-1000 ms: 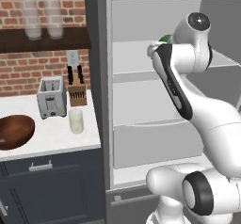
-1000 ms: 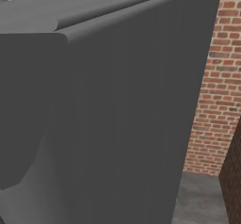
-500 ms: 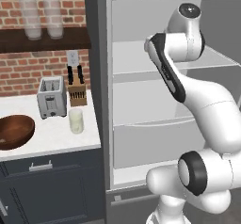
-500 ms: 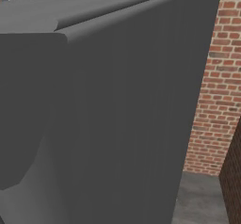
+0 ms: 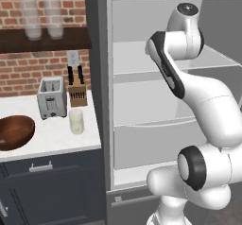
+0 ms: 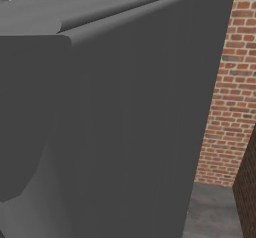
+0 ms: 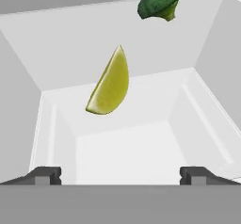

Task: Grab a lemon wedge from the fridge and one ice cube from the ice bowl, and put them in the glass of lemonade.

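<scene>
Beyond lemon wedge (image 7: 109,85), broccoli floret (image 7: 161,1), apart

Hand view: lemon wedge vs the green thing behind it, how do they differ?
Colour: the lemon wedge is smooth yellow-green; the broccoli floret is dark green and bumpy. Shape: the wedge is a slim crescent with a pointed tip; the floret is a lumpy clump. Place: the wedge sits near the middle of the view, the floret at the top edge. Both lie inside the white fridge compartment, ahead of the open gripper.

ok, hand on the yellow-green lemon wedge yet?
Apart. The hand view shows the open hand short of the yellow-green lemon wedge, bare white fridge interior between them.
</scene>
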You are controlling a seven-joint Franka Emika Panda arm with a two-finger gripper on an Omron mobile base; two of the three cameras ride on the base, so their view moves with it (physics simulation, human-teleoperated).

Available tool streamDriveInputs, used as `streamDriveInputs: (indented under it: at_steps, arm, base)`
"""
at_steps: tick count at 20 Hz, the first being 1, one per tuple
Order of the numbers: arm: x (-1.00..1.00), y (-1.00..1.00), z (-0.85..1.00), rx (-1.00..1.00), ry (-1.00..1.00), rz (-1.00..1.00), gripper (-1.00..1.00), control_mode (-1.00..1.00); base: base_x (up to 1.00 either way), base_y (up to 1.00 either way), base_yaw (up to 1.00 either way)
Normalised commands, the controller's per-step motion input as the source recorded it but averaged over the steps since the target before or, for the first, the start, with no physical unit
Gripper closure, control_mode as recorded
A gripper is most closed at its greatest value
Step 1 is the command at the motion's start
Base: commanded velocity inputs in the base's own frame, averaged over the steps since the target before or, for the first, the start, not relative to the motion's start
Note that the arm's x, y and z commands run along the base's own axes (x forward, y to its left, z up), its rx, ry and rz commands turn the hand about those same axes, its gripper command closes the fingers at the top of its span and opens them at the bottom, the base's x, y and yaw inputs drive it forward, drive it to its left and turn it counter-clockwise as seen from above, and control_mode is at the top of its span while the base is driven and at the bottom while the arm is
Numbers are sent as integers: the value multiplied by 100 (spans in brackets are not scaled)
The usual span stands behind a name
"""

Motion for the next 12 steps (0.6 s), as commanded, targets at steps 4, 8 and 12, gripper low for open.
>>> streamDriveInputs:
  at_steps: [4, 8, 12]
  arm:
    - [0, 0, -4, 0, 4, 0, -100, -100]
    - [9, 0, -10, 0, 0, 0, -100, -100]
    - [41, 0, -6, 0, 5, -1, -100, -100]
  base:
    - [0, 0, 0]
    - [0, 0, 0]
    - [0, 0, 0]
